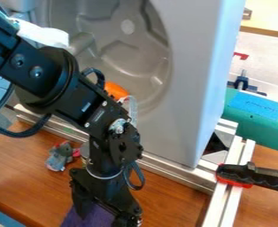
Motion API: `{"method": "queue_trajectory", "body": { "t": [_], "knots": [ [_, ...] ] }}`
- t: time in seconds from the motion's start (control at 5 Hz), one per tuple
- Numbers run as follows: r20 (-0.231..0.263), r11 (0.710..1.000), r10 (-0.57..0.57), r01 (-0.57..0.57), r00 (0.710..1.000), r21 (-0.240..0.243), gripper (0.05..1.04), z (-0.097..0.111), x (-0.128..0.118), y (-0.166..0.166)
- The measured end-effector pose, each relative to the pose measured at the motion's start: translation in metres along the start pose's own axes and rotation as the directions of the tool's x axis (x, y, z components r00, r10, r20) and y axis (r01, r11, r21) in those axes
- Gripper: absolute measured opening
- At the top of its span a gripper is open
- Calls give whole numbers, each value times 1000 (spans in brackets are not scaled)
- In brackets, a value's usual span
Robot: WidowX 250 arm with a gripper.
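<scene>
On the left of the desk (pixel 171 201) a small grey plush toy (pixel 59 156) with pinkish-red bits lies just beside the arm. It looks light and squashy, with nothing brittle about it, and its round middle would give the surest hold (the pinkish parts look thin and might fold or slip).

Next along, at the bottom edge, is a purple cloth (pixel 85 218), right below the black pincer (pixel 106 215). The pincer is spread, not pressed together; I cannot tell whether it is pinching the cloth. The fabric looks soft, limp and light: it should take a firm squeeze without harm, yet a shallow bite may catch only one layer or slide off. A raised fold or a bunched part, taken well in, seems best; a flat stretch would be harder to gather.

Behind the arm stands a grey moulded shell (pixel 186 88), stiff by its look, and to the right a black-and-red clamp (pixel 253 175) sits on the metal rails (pixel 215 208).
</scene>
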State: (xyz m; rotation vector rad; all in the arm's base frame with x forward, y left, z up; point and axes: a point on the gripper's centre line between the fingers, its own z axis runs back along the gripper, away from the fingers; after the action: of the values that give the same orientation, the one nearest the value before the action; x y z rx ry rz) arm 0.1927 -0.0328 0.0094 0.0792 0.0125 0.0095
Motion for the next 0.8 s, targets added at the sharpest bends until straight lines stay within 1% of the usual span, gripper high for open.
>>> {"method": "queue_trajectory", "body": {
  "t": [0.2,0.4,0.6,0.8],
  "knots": [
    [-12,1000,-7,7,1000,2,1000,-2,-2,0],
    [18,1000,-5,5,1000,-6,1000,2,10,30],
    [84,1000,-22,22,996,4,1000,9,26,61],
    [165,999,-29,26,986,18,1000,4,41,84]
  ]
}}
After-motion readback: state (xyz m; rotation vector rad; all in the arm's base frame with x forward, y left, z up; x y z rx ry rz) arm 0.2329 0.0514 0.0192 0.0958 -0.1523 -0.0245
